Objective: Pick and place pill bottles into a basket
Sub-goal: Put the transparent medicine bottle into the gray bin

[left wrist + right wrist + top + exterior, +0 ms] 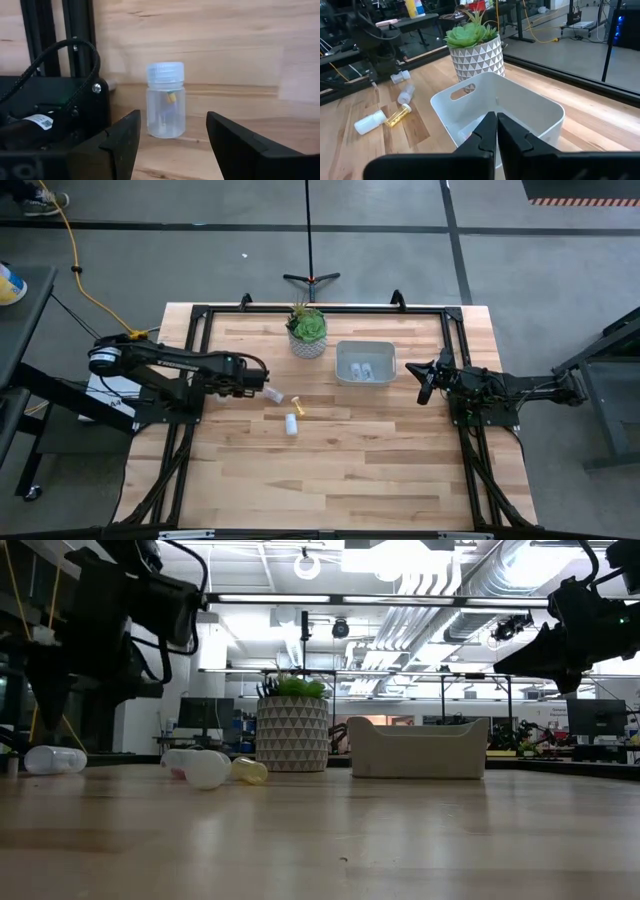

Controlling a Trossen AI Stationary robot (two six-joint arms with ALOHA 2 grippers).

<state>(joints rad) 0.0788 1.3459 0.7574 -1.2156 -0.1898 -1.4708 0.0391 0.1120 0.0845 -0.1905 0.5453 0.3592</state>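
step: L gripper [262, 390] spread wide, lining up on pill bottle [273, 395] left of basket [365, 363] | R gripper [424, 383] pinched empty beside basket | next: straddle btl, clamp, carry to basket

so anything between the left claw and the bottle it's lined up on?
Nothing visible. The left claw is open, and the pill bottle sits just ahead of the gap between its fingers, with only bare table around it. The other loose bottles lie off to the side, towards the basket.
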